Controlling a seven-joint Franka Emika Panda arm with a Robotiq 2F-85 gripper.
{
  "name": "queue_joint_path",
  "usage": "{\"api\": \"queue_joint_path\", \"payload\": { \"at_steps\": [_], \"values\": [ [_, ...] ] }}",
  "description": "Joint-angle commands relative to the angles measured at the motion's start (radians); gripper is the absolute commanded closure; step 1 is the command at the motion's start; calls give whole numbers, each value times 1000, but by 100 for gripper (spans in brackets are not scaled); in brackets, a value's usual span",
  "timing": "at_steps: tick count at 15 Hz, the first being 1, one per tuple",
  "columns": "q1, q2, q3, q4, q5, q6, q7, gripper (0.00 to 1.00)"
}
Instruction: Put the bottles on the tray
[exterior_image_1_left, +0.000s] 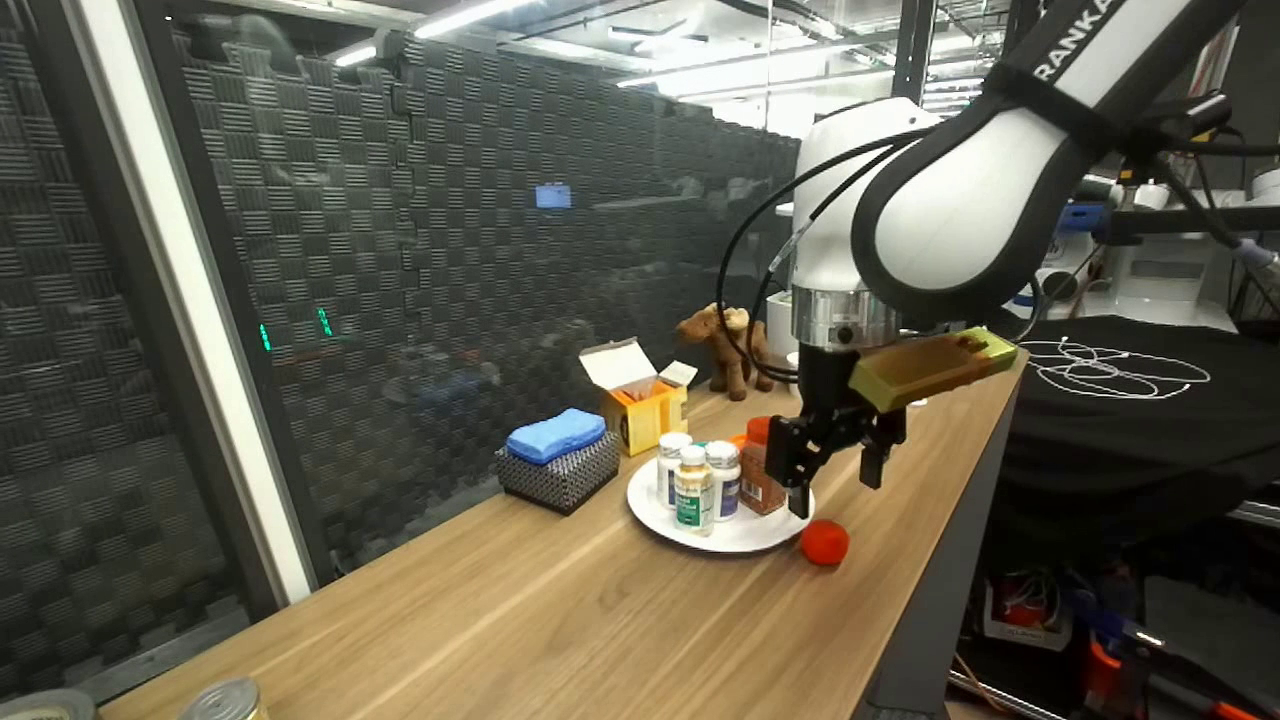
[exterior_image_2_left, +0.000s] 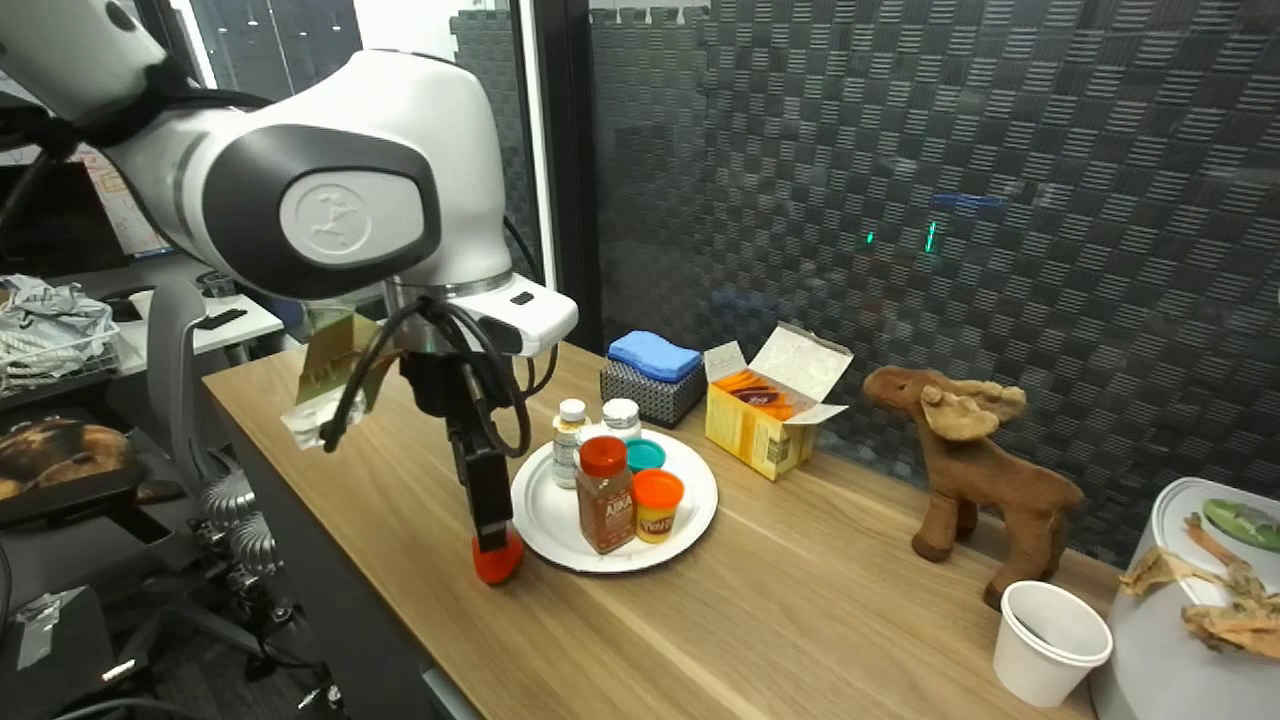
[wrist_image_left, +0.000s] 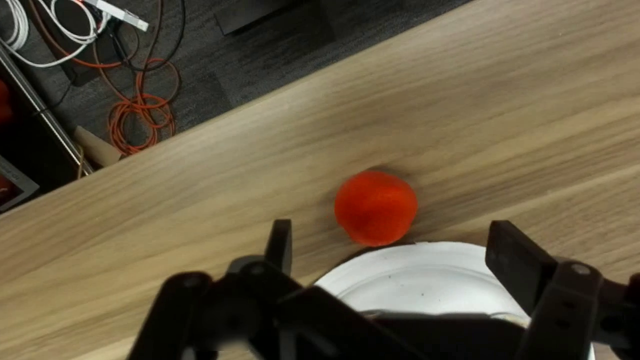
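The wood-grain worktop (exterior_image_1_left: 560, 610) runs alongside dark textured panels (exterior_image_1_left: 500, 250). In an exterior view, a can (exterior_image_1_left: 225, 700) stands well left of the white plate (exterior_image_1_left: 735, 538), at the worktop's near end. Just left of the plate: a patterned box (exterior_image_1_left: 560, 482) bearing a blue pad (exterior_image_1_left: 556, 436). Behind the plate: a yellow box (exterior_image_1_left: 648, 422), flaps raised. On the plate, upright: three white-capped bottles (exterior_image_1_left: 694, 497), then one red-capped bottle (exterior_image_1_left: 760, 480). Behind the plate and farther right stands a plush moose (exterior_image_1_left: 722, 345). The jaws hang above the worktop near the plate's right rim — parted wide. A red rounded object (exterior_image_1_left: 825, 542) sits on the worktop just beside the plate, to its right. Well right of the plate — beyond the worktop edge — a black cloth (exterior_image_1_left: 1100, 460) drapes down.
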Motion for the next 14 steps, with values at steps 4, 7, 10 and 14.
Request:
{"api": "queue_joint_path", "payload": {
  "at_steps": [4, 7, 10, 14],
  "values": [
    [-24, 72, 4, 48, 135, -20, -163, 0],
    [-28, 95, 4, 62, 163, -35, -191, 0],
    [-28, 139, 3, 84, 169, -43, -207, 0],
    [-26, 164, 2, 95, 162, -47, -209, 36]
  ]
}}
